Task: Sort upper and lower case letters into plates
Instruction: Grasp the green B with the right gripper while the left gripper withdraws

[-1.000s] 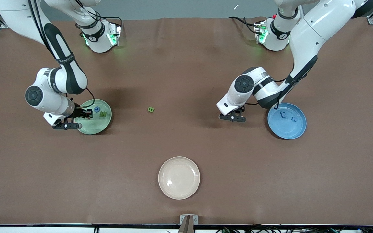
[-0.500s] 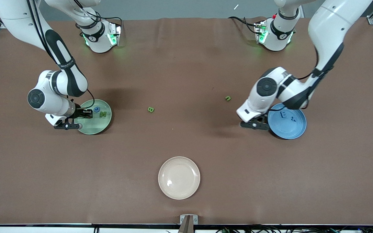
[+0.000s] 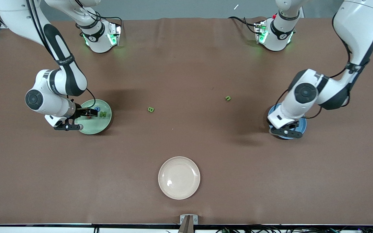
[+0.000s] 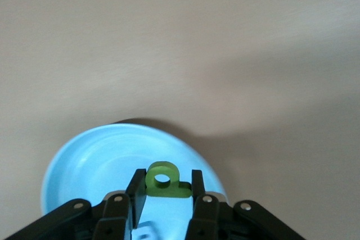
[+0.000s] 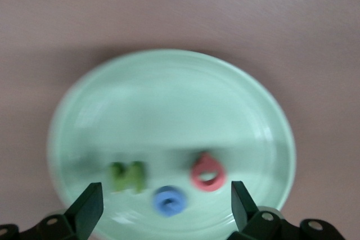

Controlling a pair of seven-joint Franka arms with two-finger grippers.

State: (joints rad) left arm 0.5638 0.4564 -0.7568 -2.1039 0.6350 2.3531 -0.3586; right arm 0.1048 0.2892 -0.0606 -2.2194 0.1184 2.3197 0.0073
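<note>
— Where's my left gripper [image 4: 164, 186]?

— Over the blue plate [image 4: 95, 161], toward the left arm's end, pinching a green letter [image 4: 163, 180].

— And my right gripper [image 5: 163, 206]?

— Jaws spread over the mint plate [image 5: 169, 105]; three letters [image 5: 166, 181] lie inside.

The brown desk [image 3: 186, 64] is carrying a mint green plate [image 3: 105, 124], a blue plate [image 3: 302, 124] and a cream plate [image 3: 179, 177]. Two small green letters [image 3: 151, 109] [image 3: 228, 98] are lying directly on it between the coloured plates.
</note>
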